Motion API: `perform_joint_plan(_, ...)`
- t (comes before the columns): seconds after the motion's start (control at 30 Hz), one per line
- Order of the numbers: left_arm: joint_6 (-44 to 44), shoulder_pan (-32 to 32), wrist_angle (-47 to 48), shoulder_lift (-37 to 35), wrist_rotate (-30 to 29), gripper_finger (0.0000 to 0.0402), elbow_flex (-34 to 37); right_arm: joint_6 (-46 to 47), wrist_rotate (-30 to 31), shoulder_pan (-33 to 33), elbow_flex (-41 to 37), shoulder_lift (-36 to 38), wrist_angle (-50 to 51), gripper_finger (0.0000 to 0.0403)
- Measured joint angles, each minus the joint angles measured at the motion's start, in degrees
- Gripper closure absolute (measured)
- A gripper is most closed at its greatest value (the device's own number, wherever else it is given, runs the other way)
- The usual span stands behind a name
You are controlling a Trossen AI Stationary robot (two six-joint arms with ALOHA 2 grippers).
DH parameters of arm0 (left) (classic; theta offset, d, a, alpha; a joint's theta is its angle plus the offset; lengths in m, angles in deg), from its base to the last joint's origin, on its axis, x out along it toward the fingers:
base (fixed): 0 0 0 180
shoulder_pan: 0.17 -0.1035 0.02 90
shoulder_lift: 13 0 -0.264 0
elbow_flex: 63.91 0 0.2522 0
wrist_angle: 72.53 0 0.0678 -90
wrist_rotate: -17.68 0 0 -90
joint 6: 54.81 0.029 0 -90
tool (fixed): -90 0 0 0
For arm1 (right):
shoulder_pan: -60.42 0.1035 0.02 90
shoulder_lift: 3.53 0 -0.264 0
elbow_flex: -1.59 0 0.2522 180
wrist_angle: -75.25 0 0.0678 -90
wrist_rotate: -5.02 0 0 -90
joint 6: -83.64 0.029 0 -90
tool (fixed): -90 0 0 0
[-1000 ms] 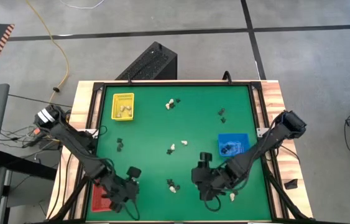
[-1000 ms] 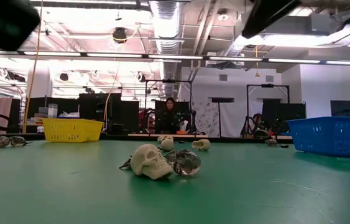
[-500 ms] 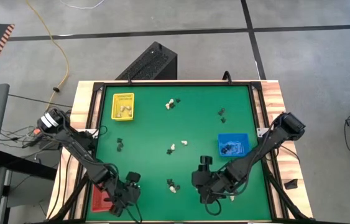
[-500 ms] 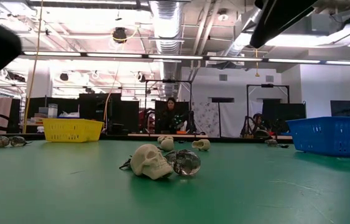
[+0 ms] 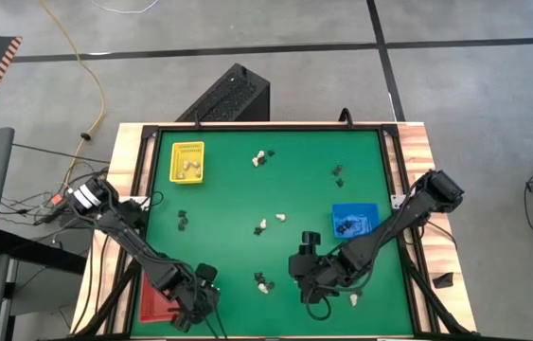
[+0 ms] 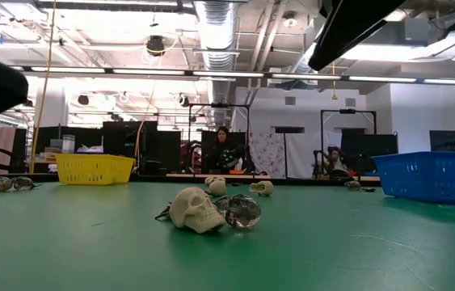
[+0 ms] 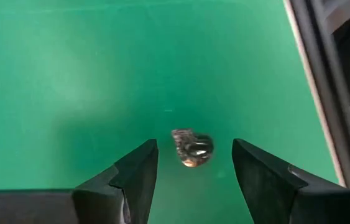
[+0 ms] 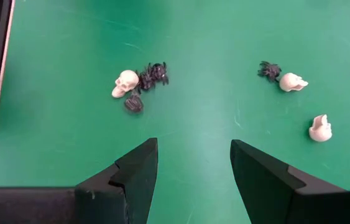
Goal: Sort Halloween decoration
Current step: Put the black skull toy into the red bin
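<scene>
the halloween decoration lay scattered over the green table (image 5: 228, 204) as tiny trinkets: a cream skull (image 6: 194, 208) with a dark shiny piece (image 6: 243, 211) touching it sat near the table's front middle, a second cream and black pair (image 5: 262, 158) lay toward the far edge, another pair (image 5: 271, 223) sat around the centre, a black piece (image 5: 183, 223) lay left of centre and another black piece (image 5: 338, 172) toward the far right. in the right wrist view the skull (image 8: 125, 83) lay beside black spiders (image 8: 153, 73), well apart from two more skulls (image 8: 293, 81). the yellow tray (image 5: 188, 162) at the far left held a few cream pieces, the blue tray (image 5: 354, 220) at the right held dark ones, and the red tray (image 5: 155, 301) sat at the near left corner. the left end effector (image 7: 193, 168) hung over the near left of the table beside the red tray, fingers spread apart, with a small dark shiny trinket (image 7: 192, 147) lying on the green surface between them, not gripped. the right end effector (image 8: 193, 163) hovered over the near middle of the table, fingers wide apart and holding nothing. beyond the table, a person (image 6: 222, 149) sat in the room.
</scene>
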Motion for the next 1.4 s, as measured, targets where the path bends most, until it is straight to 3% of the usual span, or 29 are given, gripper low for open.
perform_joint_plan(0.77,2.1,0.1,-0.6,0.7,-1.6,0.0206,0.2,-0.1,-0.2,-0.2,0.0,0.0,0.0,0.0171)
perform_joint_plan(1.17,1.7,0.3,-3.4,0.7,-1.2,0.0275,1.6,-0.1,-0.2,0.3,0.0,0.0,0.0,0.0171)
perform_joint_plan(1.4,1.1,0.5,-5.4,0.5,-1.6,0.0285,3.0,0.4,-0.2,0.7,0.0,0.0,-0.1,0.0171)
